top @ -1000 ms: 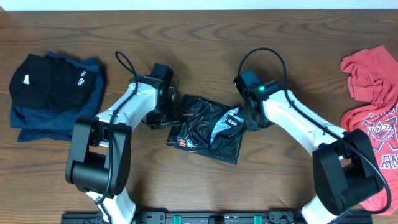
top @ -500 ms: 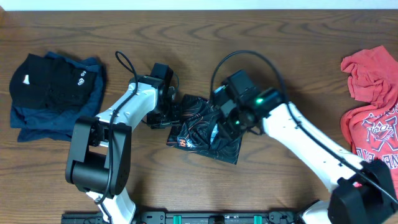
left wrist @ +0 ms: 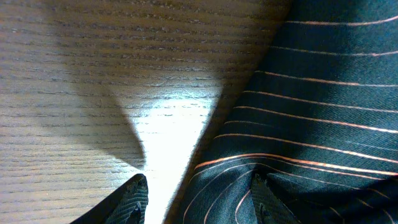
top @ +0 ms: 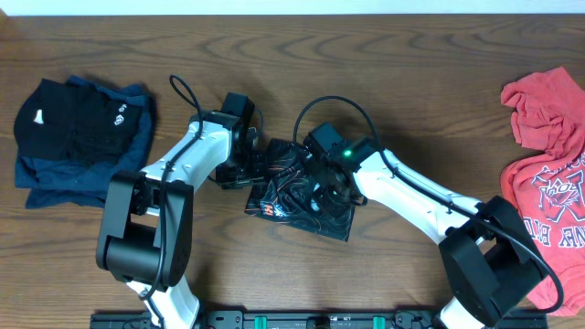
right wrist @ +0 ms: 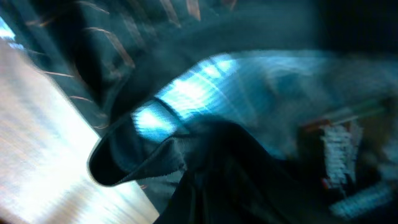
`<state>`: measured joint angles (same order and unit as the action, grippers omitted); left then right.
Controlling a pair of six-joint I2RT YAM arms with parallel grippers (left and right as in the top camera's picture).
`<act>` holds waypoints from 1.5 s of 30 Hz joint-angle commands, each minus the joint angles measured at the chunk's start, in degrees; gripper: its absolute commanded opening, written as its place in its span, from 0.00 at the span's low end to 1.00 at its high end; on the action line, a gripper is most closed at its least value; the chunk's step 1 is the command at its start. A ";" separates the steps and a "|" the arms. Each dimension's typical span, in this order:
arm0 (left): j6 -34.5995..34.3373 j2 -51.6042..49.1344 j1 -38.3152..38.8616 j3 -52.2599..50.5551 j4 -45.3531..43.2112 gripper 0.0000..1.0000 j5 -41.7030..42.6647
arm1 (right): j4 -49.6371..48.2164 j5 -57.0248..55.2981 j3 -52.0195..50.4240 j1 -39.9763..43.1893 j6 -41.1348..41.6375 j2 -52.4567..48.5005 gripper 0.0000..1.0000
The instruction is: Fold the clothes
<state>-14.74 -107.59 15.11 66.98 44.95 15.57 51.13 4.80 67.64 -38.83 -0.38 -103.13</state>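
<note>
Jersey (top: 281, 199), black with thin orange contour lines, lies bunched in a rough square at the middle of the table (top: 411, 73), and the right arm covers its upper right part. The right gripper (top: 327, 187) sits low over the cloth. Its wrist view is badly blurred, showing only dark folds, a bluish sheen and an unreadable white logo (right wrist: 336, 152). Its fingers cannot be made out there, but the jaws are clenched tight, and whether cloth is pinched between them cannot be told. The left gripper (top: 249, 170) rests at the jersey's left edge. In its wrist view only the fingertips (left wrist: 134, 200) show, spread apart, with lit wood and the striped hem between them. The red T-shirt (top: 548, 174) lies crumpled at the far right, cut off by the frame. A black and navy pile (top: 78, 137) lies at the far left. The tabletop is dark brown wood with strong grain, and a pale strip runs along its far edge.
</note>
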 commanded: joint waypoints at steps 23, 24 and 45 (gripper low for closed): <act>0.94 -0.74 0.13 -0.37 0.07 0.56 0.28 | 7.61 -12.04 5.53 2.97 19.65 4.28 0.28; 0.94 -0.63 0.13 -0.37 -0.13 0.56 0.31 | 5.33 -12.07 5.60 3.37 19.65 4.59 0.39; 0.94 -0.37 0.24 0.87 -5.35 0.56 3.91 | -10.49 -6.51 5.20 4.66 24.81 -8.15 0.15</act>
<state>-14.74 -107.59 15.11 67.00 39.38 19.05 41.60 -1.67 72.58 -34.41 22.11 -110.63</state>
